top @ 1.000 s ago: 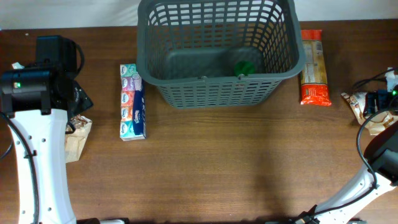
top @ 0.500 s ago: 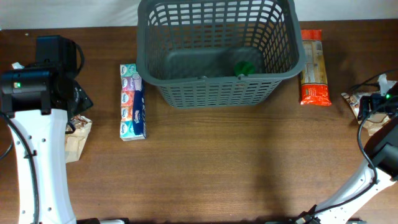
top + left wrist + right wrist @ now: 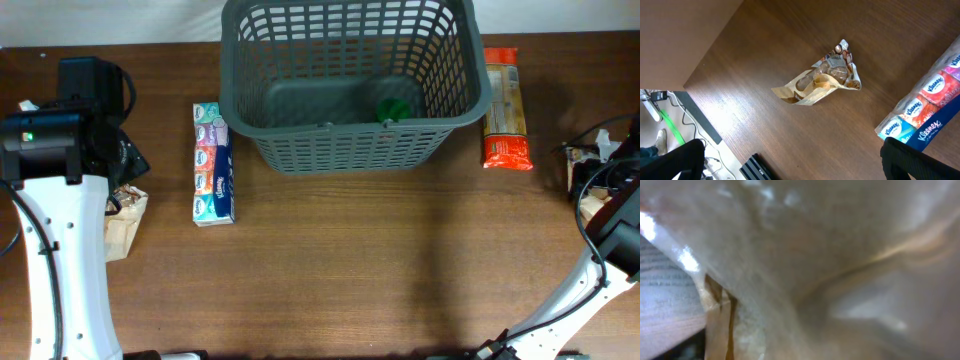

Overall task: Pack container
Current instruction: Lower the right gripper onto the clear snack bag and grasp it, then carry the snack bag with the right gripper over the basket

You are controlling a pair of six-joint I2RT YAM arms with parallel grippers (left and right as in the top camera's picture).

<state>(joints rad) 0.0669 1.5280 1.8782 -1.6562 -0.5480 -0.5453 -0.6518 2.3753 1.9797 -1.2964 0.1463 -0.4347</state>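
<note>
The container, a large dark grey basket (image 3: pixel 350 140), stands at the back middle with a green item (image 3: pixel 393 108) inside. A tissue pack (image 3: pixel 212 163) lies to its left and also shows in the left wrist view (image 3: pixel 927 107). An orange packet (image 3: pixel 503 110) lies to its right. My left gripper (image 3: pixel 792 150) is open and empty, high above a brown snack bag (image 3: pixel 822 80). My right gripper (image 3: pixel 608 160) is down on a second snack bag (image 3: pixel 582 165) at the right edge. That bag (image 3: pixel 815 270) fills the right wrist view, blurred, and hides the fingers.
The left snack bag (image 3: pixel 125 220) lies beside my left arm near the table's left edge. In the left wrist view the table edge, cables and floor show at the lower left (image 3: pixel 670 125).
My right gripper has moved in closer on the snack bag at the right edge. The left arm and the other items have not moved.
</note>
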